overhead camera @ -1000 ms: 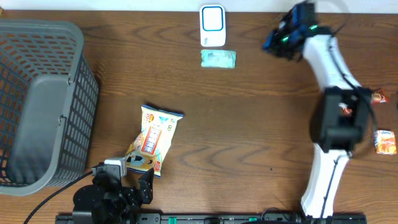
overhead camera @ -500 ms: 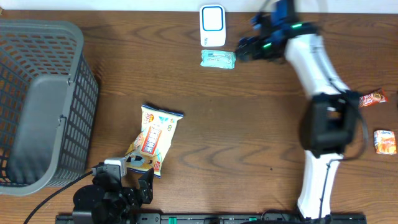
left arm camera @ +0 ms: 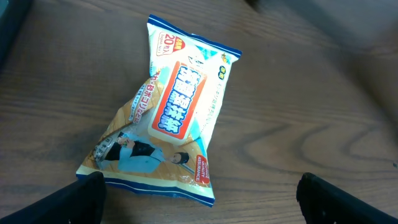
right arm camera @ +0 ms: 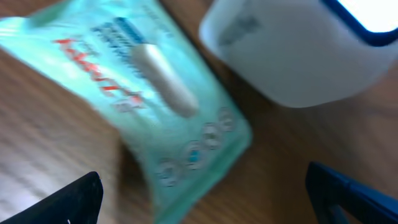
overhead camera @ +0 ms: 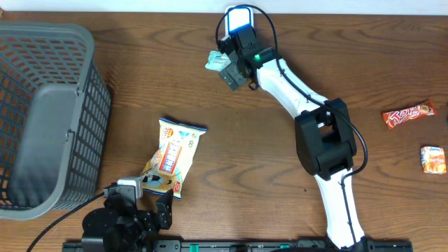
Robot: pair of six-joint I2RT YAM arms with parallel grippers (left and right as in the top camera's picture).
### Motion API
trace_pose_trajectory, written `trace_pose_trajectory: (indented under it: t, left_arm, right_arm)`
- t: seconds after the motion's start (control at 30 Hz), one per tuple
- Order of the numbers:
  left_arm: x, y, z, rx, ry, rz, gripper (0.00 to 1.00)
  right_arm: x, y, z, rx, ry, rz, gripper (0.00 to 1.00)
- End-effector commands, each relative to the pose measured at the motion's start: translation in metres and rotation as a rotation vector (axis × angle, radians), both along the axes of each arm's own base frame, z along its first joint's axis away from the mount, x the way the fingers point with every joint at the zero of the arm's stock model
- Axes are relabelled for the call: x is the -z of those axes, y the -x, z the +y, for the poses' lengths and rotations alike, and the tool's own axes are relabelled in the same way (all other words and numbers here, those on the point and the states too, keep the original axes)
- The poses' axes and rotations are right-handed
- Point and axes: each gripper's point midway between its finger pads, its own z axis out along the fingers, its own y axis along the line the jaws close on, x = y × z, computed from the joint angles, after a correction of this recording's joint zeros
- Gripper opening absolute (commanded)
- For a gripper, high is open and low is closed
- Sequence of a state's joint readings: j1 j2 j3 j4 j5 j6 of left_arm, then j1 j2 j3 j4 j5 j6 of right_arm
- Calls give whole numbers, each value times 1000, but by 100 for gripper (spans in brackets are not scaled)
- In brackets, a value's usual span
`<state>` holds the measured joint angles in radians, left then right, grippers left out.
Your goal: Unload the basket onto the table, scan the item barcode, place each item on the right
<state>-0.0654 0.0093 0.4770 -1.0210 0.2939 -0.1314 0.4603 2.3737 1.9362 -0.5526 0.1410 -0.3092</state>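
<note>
A pale green packet (overhead camera: 215, 59) lies tilted just left of the white scanner (overhead camera: 239, 19) at the far middle of the table. My right gripper (overhead camera: 227, 68) hovers over it, open. The blurred right wrist view has the green packet (right arm camera: 143, 87) running down between my wide-apart fingertips (right arm camera: 81, 199), with the scanner (right arm camera: 298, 50) at upper right. A yellow and white snack bag (overhead camera: 175, 155) lies near the front left. In front of it my left gripper (overhead camera: 143, 206) is open. In the left wrist view the snack bag (left arm camera: 174, 118) lies ahead of the left gripper (left arm camera: 199, 202), untouched.
A grey mesh basket (overhead camera: 42, 112) fills the left side of the table. A red candy bar (overhead camera: 408, 114) and a small orange packet (overhead camera: 434, 159) lie at the right edge. My right arm stretches diagonally from the front right toward the scanner.
My right arm swung left from the far right corner to the scanner, and its jaws opened. The green packet shifted left and now sits tilted. The left arm stayed still.
</note>
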Motion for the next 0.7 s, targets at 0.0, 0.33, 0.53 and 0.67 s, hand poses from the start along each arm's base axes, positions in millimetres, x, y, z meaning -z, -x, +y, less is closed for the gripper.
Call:
trace_pose_trajectory:
  t: [0.0, 0.33, 0.53, 0.67]
  left_arm:
    - [-3, 0, -2, 6, 12, -9, 98]
    - [-3, 0, -2, 6, 12, -9, 98]
    - [-3, 0, -2, 6, 12, -9, 98]
    - [-3, 0, -2, 6, 12, -9, 98]
  right_arm:
    - [-14, -9, -8, -29, 55, -55, 99]
    - [7, -1, 37, -142, -131, 4, 99]
    - [53, -8, 35, -65, -132, 24, 70]
    - [67, 4, 25, -20, -109, 93, 20]
